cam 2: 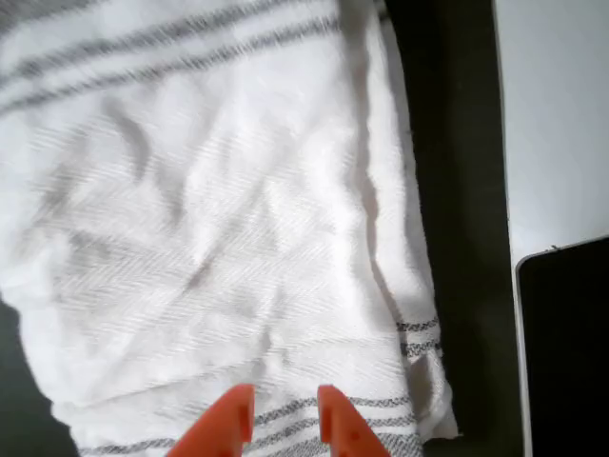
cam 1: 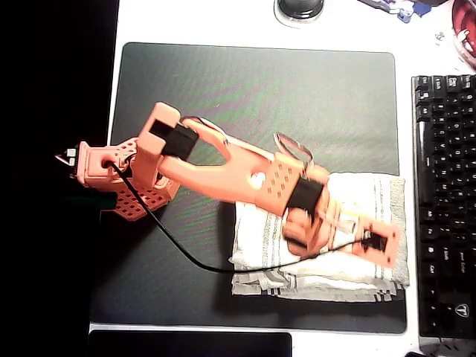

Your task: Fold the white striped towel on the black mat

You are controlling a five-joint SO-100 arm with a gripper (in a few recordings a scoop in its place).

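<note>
The white striped towel (cam 1: pixel 349 197) lies folded in layers on the lower right part of the black mat (cam 1: pixel 260 89), its right edge close to the mat's right edge. My orange arm reaches across the mat from the left, and the gripper (cam 1: pixel 385 249) hangs over the towel's right end. In the wrist view the towel (cam 2: pixel 219 219) spreads wide below me, with grey stripes at the top and bottom. The gripper (cam 2: pixel 285 419) stands just above the cloth near a striped edge, slightly open, with a narrow gap and nothing between the orange fingertips (cam 2: pixel 228 424). A strip of mat (cam 2: pixel 457 190) runs along the towel's right side.
A black keyboard (cam 1: pixel 445 208) stands right of the mat on the white table (cam 1: pixel 416 44). A round dark object (cam 1: pixel 299 7) sits at the top edge and a black pad (cam 1: pixel 190 343) below the mat. My black cable (cam 1: pixel 178 249) trails across the mat. A black corner (cam 2: pixel 566 352) shows beside the mat.
</note>
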